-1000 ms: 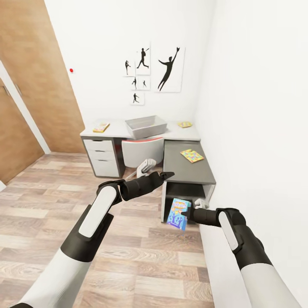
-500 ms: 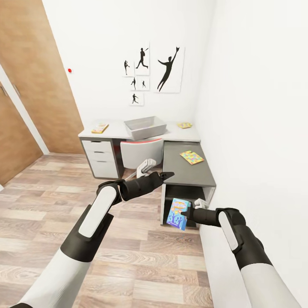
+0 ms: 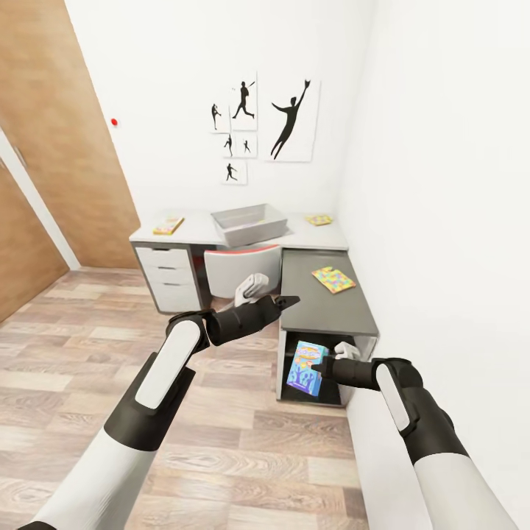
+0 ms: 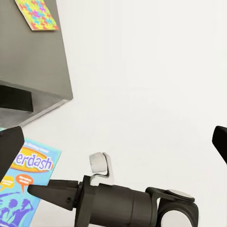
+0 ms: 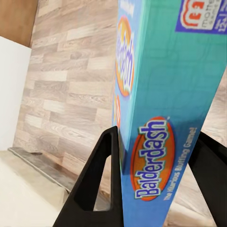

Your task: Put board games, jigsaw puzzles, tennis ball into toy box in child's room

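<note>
Since the earlier frames the whole head view has shifted, so the camera moved closer to the table; the arms keep their pose. In the head view the right gripper holds the blue board game upright, low in front of the dark side cabinet. The toy box stands on the table, well apart from it. One jigsaw puzzle lies on the cabinet.

In the left wrist view the left gripper shows its fingers spread wide, with nothing between them.

In the right wrist view both fingers press on the game's edges. I think the grip should stay firm until the game is lifted above the box.
</note>
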Controlling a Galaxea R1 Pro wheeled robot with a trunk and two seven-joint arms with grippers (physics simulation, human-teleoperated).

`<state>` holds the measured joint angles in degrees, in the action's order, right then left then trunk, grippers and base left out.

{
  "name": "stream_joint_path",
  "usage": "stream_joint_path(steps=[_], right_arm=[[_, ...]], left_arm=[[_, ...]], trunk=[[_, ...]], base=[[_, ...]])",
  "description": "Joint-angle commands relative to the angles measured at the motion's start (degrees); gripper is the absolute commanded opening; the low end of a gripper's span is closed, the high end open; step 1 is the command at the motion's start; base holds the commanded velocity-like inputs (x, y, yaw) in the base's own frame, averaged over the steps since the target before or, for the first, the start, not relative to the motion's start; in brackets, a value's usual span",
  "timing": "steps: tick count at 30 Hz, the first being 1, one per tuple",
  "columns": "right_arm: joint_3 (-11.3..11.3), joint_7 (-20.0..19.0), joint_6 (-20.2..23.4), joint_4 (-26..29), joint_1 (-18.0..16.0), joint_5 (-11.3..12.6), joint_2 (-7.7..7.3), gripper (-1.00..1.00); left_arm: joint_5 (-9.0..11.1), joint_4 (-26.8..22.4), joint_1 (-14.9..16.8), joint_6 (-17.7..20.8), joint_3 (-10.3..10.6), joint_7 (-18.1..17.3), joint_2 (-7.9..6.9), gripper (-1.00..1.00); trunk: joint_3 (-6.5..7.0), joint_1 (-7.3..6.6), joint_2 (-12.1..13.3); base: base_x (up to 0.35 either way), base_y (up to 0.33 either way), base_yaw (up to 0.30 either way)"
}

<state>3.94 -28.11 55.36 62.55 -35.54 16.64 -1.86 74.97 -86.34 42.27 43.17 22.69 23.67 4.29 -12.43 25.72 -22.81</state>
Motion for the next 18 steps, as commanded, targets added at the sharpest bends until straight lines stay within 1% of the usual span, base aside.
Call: stream_joint_path(steps=[1, 18], right_arm=[[0.1, -0.4, 0.3, 0.0, -0.1, -0.2, 0.01, -1.0], [0.1, -0.3, 0.3, 0.0, -0.1, -0.2, 0.01, -1.0]], left_arm=[[0.6, -0.1, 0.1, 0.1, 0.0, 0.6, 0.01, 1.0], [0.6, -0.1, 0.1, 0.1, 0.0, 0.6, 0.01, 1.0]], trunk=[[-0.11, 0.07, -0.1], [-0.11, 0.07, -0.1]], base=[[0.318, 0.0, 0.0], [0.331, 0.0, 0.0]])
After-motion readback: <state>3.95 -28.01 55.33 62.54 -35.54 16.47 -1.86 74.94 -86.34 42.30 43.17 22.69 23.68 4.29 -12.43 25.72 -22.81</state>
